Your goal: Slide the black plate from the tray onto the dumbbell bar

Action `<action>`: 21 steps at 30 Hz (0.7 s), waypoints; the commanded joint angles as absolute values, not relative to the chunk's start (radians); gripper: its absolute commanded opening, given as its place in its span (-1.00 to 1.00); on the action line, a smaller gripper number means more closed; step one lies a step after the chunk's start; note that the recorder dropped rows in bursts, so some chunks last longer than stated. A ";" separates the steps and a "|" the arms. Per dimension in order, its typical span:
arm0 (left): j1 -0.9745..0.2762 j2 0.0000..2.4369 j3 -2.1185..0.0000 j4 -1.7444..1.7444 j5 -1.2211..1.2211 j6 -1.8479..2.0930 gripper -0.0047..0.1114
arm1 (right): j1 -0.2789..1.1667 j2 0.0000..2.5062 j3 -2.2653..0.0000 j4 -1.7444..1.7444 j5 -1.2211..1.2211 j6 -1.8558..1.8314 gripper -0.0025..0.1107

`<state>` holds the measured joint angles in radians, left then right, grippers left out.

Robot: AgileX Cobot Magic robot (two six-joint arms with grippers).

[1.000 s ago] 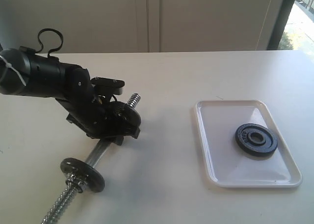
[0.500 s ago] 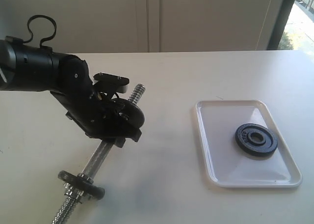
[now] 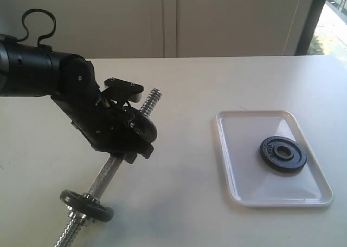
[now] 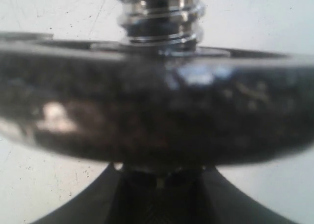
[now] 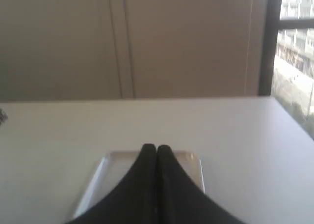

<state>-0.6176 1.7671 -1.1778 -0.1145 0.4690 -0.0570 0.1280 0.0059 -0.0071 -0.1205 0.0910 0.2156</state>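
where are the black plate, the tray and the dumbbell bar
black plate (image 3: 297,156): exterior view, flat face beside its hub
tray (image 3: 244,149): exterior view, bare floor left of the plate
dumbbell bar (image 3: 104,175): exterior view, knurled middle section

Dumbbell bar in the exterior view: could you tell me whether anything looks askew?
Yes: the dumbbell bar hangs slanted in the left gripper, its near disc seemingly off the table. The black plate lies flat in the tray.
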 commanded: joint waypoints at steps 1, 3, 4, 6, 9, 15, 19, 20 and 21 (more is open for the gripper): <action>-0.621 1.715 -1.197 -0.133 0.449 -0.044 -0.92 | 0.131 0.000 0.000 -0.130 -0.170 0.157 -0.96; -0.621 1.715 -1.197 -0.133 0.449 -0.044 -0.92 | 0.131 0.000 0.000 -0.130 -0.272 0.156 -0.96; -0.621 1.715 -1.197 -0.133 0.449 -0.044 -0.92 | 0.131 0.000 0.000 -0.130 -0.315 0.156 -0.96; -0.621 1.715 -1.197 -0.133 0.449 -0.044 -0.92 | 0.131 0.000 0.000 -0.130 -0.440 0.156 -0.96; -0.621 1.715 -1.197 -0.133 0.457 -0.044 -0.92 | 0.131 0.000 0.000 -0.130 -0.633 0.161 -0.96; -0.621 1.715 -1.197 -0.130 0.467 -0.044 -0.92 | 0.131 0.000 0.000 -0.049 -0.757 0.161 -0.96; -0.621 1.715 -1.197 -0.130 0.467 -0.044 -0.92 | 0.131 0.000 0.000 0.117 -0.611 0.161 -0.96; -0.621 1.715 -1.197 -0.130 0.467 -0.044 -0.92 | 0.131 0.000 0.000 0.171 -0.543 0.161 -0.96; -0.621 1.715 -1.197 -0.130 0.467 -0.044 -0.92 | 0.131 0.000 0.000 0.210 -0.460 0.157 -0.96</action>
